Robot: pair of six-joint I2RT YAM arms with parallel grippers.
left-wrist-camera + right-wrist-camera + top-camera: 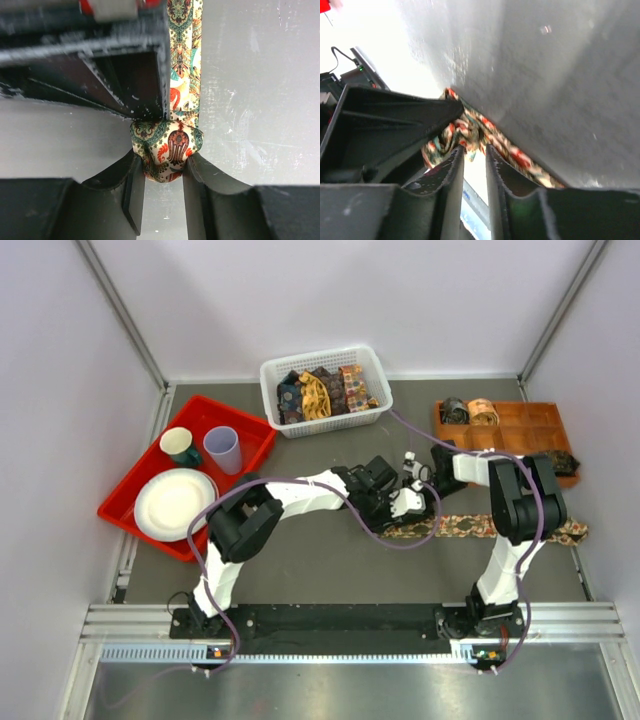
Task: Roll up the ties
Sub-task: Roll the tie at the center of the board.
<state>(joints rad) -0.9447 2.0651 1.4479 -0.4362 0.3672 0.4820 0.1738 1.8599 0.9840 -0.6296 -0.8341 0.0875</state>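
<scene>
Here our left pincer (163,170) clamps the coiled cream paisley fabric tie (170,142) between its tips; our right pincer (475,150) stands barely parted, cloth at its tips.

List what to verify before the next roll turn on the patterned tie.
1. Left gripper clamps the coil from both sides: ok.
2. Right gripper free of fabric: cannot tell; fingers parted, cloth at their tips.
3. Unrolled length of the patterned tie lies flat and straight on the table: ok.
4. Coil wound evenly: cannot tell; only one side shows.
5. Empty compartment in the orange tray for the coil: ok.
</scene>
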